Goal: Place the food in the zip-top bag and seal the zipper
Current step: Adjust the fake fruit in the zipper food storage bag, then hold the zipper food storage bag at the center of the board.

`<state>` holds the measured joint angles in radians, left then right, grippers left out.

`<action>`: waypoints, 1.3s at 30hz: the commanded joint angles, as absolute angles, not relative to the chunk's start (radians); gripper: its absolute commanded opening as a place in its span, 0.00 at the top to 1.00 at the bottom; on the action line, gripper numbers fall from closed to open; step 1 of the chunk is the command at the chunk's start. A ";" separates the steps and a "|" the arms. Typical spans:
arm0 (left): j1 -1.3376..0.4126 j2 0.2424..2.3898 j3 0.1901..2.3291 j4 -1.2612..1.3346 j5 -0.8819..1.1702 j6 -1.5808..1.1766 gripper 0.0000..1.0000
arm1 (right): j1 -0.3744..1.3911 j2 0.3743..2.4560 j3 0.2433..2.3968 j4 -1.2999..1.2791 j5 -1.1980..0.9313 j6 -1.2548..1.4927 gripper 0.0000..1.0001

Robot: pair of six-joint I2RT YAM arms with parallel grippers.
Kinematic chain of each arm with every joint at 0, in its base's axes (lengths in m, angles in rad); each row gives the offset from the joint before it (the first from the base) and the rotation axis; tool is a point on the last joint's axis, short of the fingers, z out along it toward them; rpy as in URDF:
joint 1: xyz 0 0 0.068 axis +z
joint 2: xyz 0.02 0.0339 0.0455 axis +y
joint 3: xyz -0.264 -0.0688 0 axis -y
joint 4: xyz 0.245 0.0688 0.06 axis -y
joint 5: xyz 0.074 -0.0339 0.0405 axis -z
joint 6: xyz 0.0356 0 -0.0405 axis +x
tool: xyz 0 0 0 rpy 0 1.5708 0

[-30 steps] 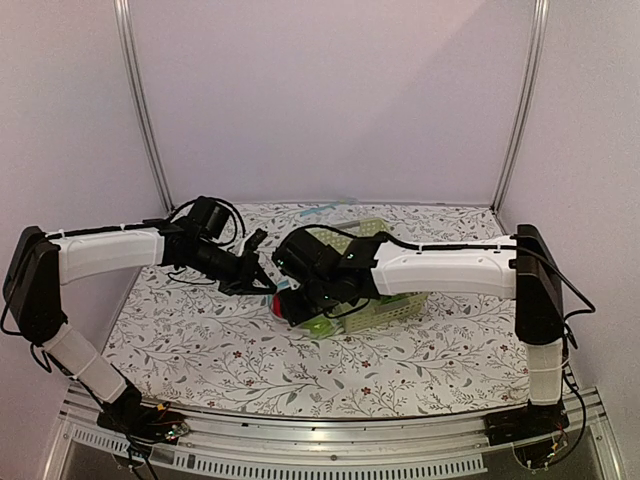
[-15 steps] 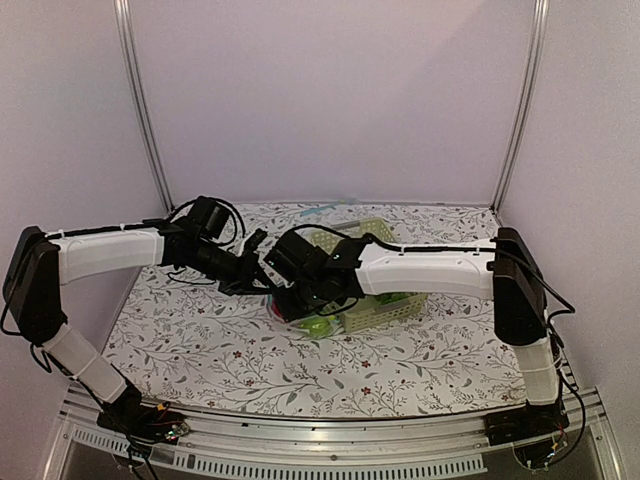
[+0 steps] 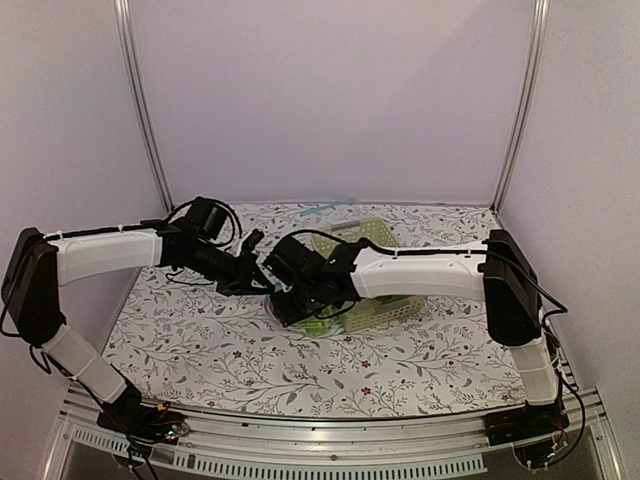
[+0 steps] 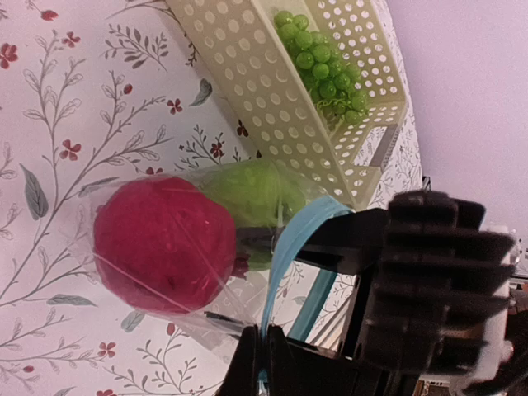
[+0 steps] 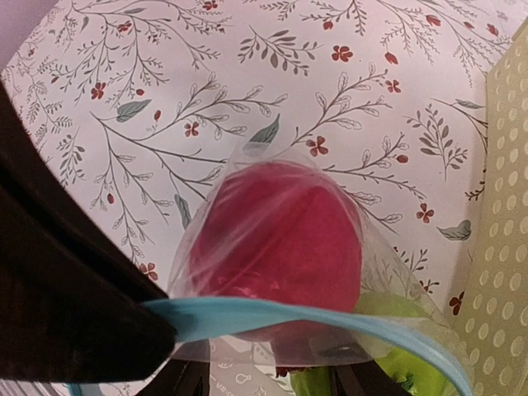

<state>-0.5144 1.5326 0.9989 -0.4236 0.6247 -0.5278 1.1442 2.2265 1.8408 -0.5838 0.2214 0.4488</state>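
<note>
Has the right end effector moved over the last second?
Yes. The right end effector has shifted slightly left, leaving more of the basket uncovered.

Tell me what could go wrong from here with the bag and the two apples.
1. The green apple sits right at the open mouth of the clear zip-top bag, with the red apple deeper in. It may roll out or get in the way of the zipper closing.
2. The left gripper pinches the zipper at one spot only, so a tug might pull the strip free.
</note>
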 commanded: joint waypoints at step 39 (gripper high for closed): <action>-0.273 1.648 1.002 -0.494 0.776 -0.400 1.00 | 0.973 1.900 1.211 -0.014 -0.149 0.373 0.51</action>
<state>-0.2886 1.6238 0.9977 -0.4789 0.7738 -0.4187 0.9813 1.8656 1.1919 -0.0570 -0.1631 0.3836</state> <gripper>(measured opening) 0.009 0.492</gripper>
